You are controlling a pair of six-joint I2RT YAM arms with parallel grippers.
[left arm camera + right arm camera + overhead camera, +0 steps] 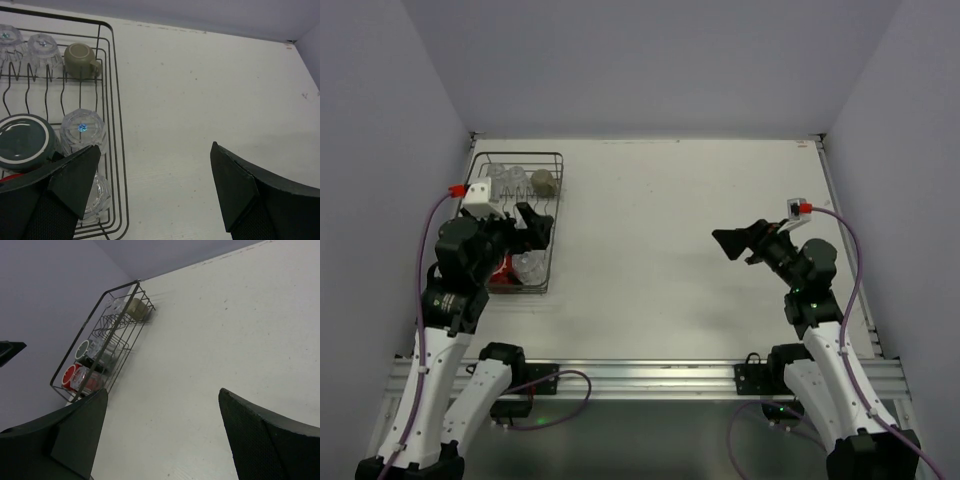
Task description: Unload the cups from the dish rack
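The dark wire dish rack (558, 190) stands at the table's far left. It holds a greyish-tan cup (80, 60), clear tumblers (83, 129), a dark green-black mug (22, 142) and a sliver of red mug (12, 176). My left gripper (535, 228) is open and empty. It hovers over the rack's near right side, with one finger above the tumblers and the other over bare table (155, 165). My right gripper (735, 243) is open and empty, far right of the rack and above the table. The right wrist view shows the rack (102, 297) and the red mug (70, 376) in the distance.
The white table (660, 220) is walled at the back and on both sides. A metal rail (650, 375) runs along the near edge by the arm bases. Cables loop below it.
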